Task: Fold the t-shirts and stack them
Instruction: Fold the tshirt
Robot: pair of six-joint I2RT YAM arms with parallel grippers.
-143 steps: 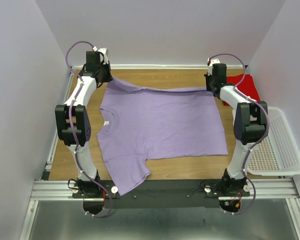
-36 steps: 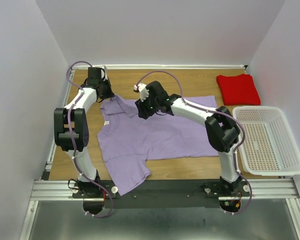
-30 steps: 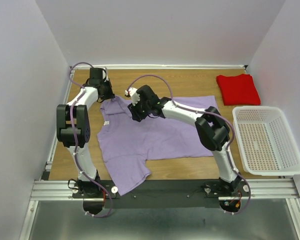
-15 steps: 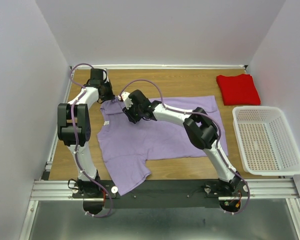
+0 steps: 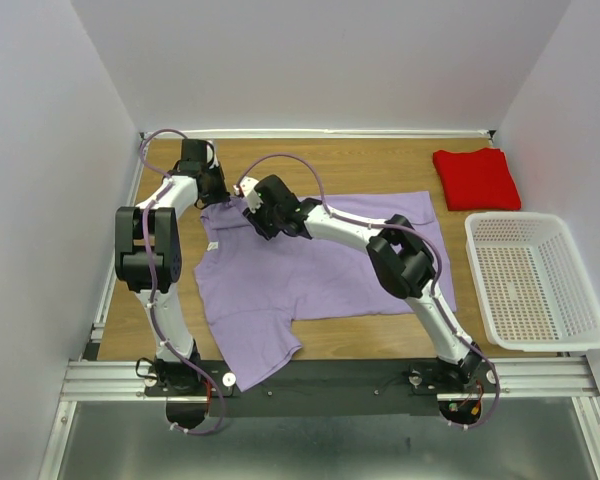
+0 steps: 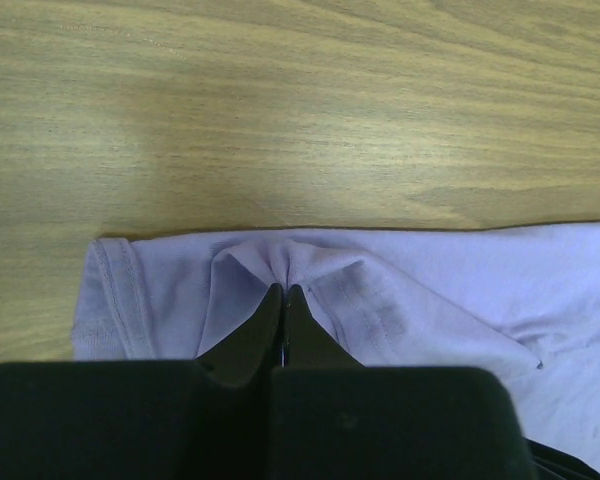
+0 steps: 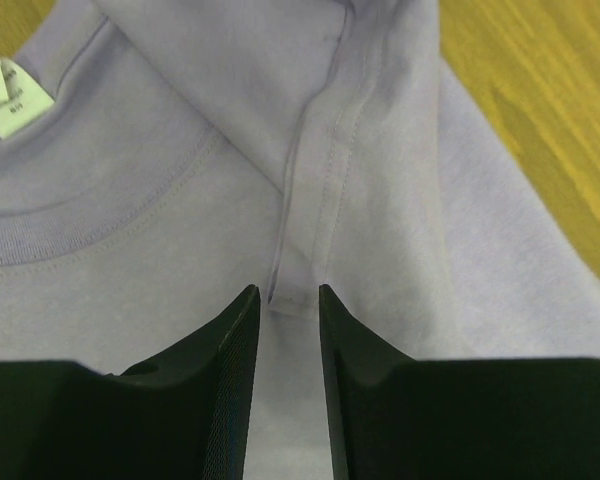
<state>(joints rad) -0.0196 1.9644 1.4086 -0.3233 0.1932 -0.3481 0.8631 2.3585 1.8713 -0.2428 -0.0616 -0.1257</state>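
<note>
Pose: left gripper (image 6: 283, 292) pinches lavender shirt (image 5: 320, 275) at far edge | right gripper (image 7: 283, 295) reaches across, jaws narrow

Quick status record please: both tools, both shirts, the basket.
left tool: shut, pinching the far-left edge of the lavender shirt
right tool: jaws apart, straddling a seam on that shirt
lavender shirt: spread out, not folded
red shirt: folded, far right corner
basket: right side, nearer than the red shirt
</note>
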